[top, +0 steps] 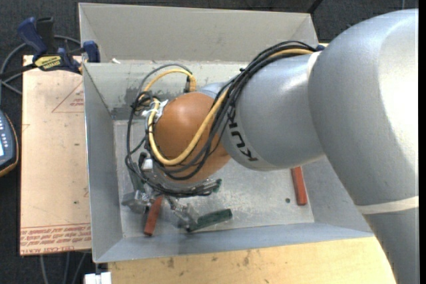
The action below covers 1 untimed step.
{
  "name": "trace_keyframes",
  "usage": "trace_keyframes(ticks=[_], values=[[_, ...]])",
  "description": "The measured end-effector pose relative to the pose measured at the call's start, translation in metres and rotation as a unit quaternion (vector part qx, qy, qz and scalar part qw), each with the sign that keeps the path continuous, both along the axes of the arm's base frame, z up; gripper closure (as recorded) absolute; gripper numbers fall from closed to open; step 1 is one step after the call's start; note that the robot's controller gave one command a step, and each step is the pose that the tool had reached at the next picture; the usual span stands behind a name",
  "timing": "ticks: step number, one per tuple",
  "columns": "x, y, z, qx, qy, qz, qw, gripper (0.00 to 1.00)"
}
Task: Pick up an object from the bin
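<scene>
My gripper (158, 200) is low in the bin's front left corner, mostly hidden under the orange dome on the wrist. A short red-brown stick (151, 218) lies on the floor directly under it, pointing toward the front wall. Just to the right, a dark green flat tool (212, 217) lies along the front wall, with its left end close to the gripper. I cannot see whether the stick is gripped.
A second red stick (299, 185) lies alone on the floor at the right side of the bin. The arm reaches in from the right and covers the middle of the bin. The left and front walls stand close to the gripper.
</scene>
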<state>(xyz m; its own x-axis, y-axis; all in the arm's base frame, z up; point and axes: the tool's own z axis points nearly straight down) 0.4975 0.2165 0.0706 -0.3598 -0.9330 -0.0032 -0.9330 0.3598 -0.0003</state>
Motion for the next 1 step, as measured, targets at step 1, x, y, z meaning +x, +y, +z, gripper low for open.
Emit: trace_keyframes(ticks=[1], values=[[0.0004,0.0008,0.0005,0.0,0.0005,-0.002,1.0,0.0]])
